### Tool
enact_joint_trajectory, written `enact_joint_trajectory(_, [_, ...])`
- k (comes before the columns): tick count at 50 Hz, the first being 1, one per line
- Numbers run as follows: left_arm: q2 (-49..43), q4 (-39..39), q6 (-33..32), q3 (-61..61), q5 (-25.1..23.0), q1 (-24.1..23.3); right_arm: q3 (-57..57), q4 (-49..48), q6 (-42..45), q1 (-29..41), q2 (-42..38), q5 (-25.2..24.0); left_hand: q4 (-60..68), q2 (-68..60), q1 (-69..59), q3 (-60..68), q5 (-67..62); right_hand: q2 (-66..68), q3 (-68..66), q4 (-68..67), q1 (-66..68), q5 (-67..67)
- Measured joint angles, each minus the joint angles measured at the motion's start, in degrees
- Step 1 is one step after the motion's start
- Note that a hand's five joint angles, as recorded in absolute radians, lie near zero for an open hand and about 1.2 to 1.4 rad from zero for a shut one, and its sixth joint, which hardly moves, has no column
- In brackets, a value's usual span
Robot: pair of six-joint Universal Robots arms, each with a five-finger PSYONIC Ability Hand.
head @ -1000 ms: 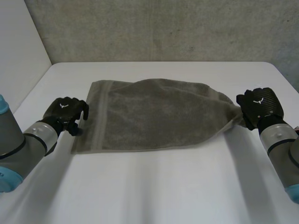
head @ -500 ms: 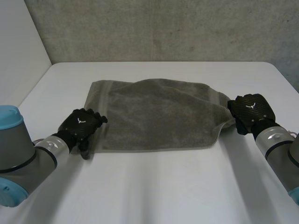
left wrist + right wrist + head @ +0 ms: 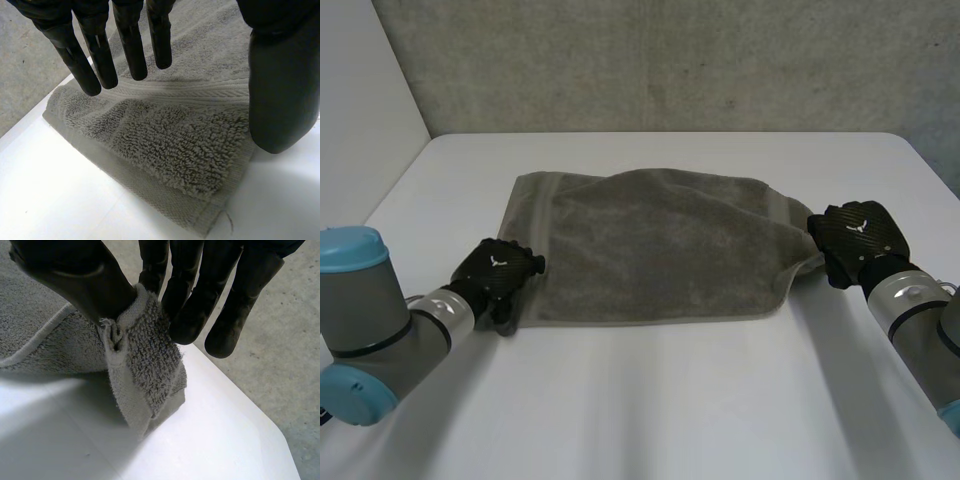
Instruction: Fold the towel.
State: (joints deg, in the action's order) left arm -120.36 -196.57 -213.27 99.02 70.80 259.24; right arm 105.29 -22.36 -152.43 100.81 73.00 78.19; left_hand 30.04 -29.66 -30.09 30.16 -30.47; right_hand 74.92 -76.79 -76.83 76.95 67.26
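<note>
A grey-green towel (image 3: 660,245) lies spread out on the white table (image 3: 650,400), its banded edge to the left. My left hand (image 3: 498,275) hovers over the towel's near-left corner (image 3: 165,155). It is open, with straight fingers (image 3: 131,45) and thumb (image 3: 282,90) spread above the pile and nothing between them. My right hand (image 3: 855,240) is at the towel's right end, shut on it. Its thumb (image 3: 85,280) and fingers pinch the bunched corner (image 3: 145,360), which is lifted a little off the table.
A white wall panel (image 3: 360,120) stands along the left side and a grey concrete wall (image 3: 670,60) rises behind the table. Bare tabletop runs in front of the towel.
My left hand has come in from the towel's left side to its near-left corner and straightened its fingers. The right hand drew the towel's right end slightly inward, then held still.
</note>
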Motion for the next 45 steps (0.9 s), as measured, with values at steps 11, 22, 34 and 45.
enact_joint_trajectory(11, [-3.3, 0.0, 0.1, -4.6, 3.3, -0.1, 0.1, 0.0, 0.1, 0.2, -0.1, -0.4, 9.7, -10.2, -9.6, 9.6, -6.7, 0.0, 0.0, 0.0, 0.1, 0.0])
enact_joint_trajectory(22, [-5.1, 0.0, 0.3, -7.2, 5.1, -0.1, 0.0, -0.1, 0.2, 0.1, -0.1, -0.4, 29.1, -29.5, -29.1, 28.8, -27.3, 0.0, 0.0, 0.0, 0.1, 0.0])
enact_joint_trajectory(34, [-2.2, 0.0, 3.7, -6.9, 5.0, 0.4, -0.8, 0.0, 0.2, -0.4, 0.3, -0.1, 49.3, -49.7, -48.0, 50.1, -48.9, 0.0, 0.0, 0.0, 0.1, 0.0])
enact_joint_trajectory(45, [8.4, 0.7, 6.9, -2.7, 4.1, 1.8, -2.7, 4.7, 0.9, -0.9, 6.2, 0.0, 56.8, -56.1, -52.9, 58.2, -55.5, 0.0, 0.0, 0.0, 0.1, 0.0])
